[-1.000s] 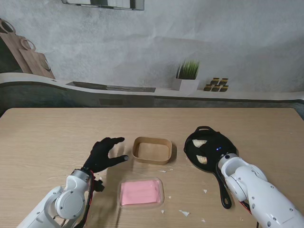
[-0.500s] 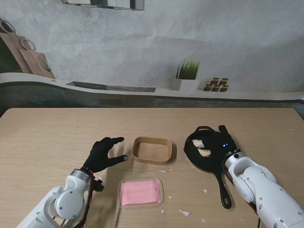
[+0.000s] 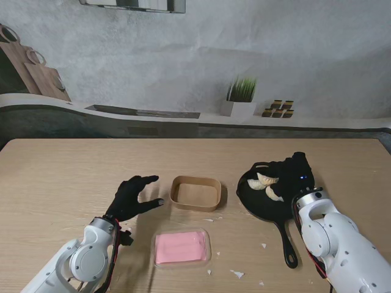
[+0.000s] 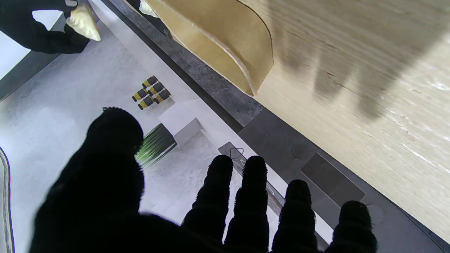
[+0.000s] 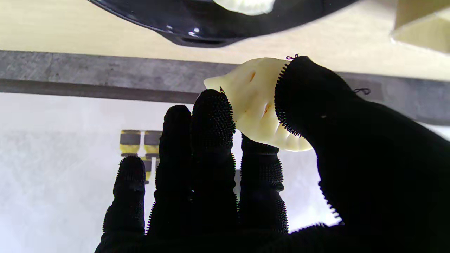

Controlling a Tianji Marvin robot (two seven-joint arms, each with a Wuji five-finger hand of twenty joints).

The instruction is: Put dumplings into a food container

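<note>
Right hand (image 5: 246, 158) was closed on one dumpling (image 5: 258, 102), pinched between thumb and the forefingers; the wrist view showed the pleated edge standing clear of the fingertips (image 5: 212, 112). In the stand view that hand (image 3: 293, 171) sat over the far right rim of the black skillet (image 3: 259, 204), which lay on the table (image 3: 73, 177) with its handle toward you.

Two more dumplings (image 3: 267, 180) lay in the skillet, side by side.

What your coming move turned on: the brown paper container (image 3: 195, 193) lay to the left of your right hand, across the width of the skillet and just beside its left rim. Its long axis ran left to right, so a carry straight leftward would meet a short end wall first. Judged from this, you needed to lift clear of the skillet rim, travel left, and let go over the middle of the container, which looked empty.

Left hand (image 3: 133, 198) was nearer the container, just off its left end, fingers spread and holding nothing; the left wrist view showed the container wall (image 4: 225, 45) ahead of those fingers (image 4: 253, 196). It could steady the container if needed.

A pink item in a clear tray (image 3: 181, 247) sat nearer you than the container, apart from it. White scraps lay scattered on the table near it.
</note>
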